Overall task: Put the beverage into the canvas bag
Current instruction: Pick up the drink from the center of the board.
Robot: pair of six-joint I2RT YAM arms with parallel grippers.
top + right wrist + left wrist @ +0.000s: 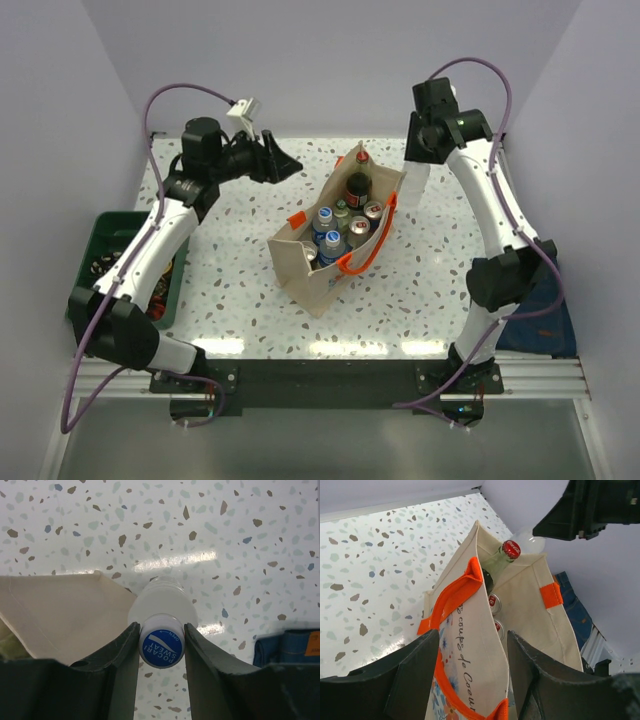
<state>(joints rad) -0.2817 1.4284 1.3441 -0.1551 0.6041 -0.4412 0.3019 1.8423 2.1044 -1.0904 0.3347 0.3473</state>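
The canvas bag point(300, 265) stands mid-surface point(220, 290), already crowded with cans and bottles. Just outside its far right corner, the right gripper point(161, 630) is clenched on the neck of a cloudy white, blue-capped bottle point(161, 647). The next move is probably to lift it over the rim and lower it in. The left gripper point(472, 640) hangs released.

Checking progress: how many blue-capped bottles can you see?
3. One blue-capped bottle and a second stand in the canvas bag; the Pocari Sweat bottle is outside beside it, in the right gripper. More may be hidden.
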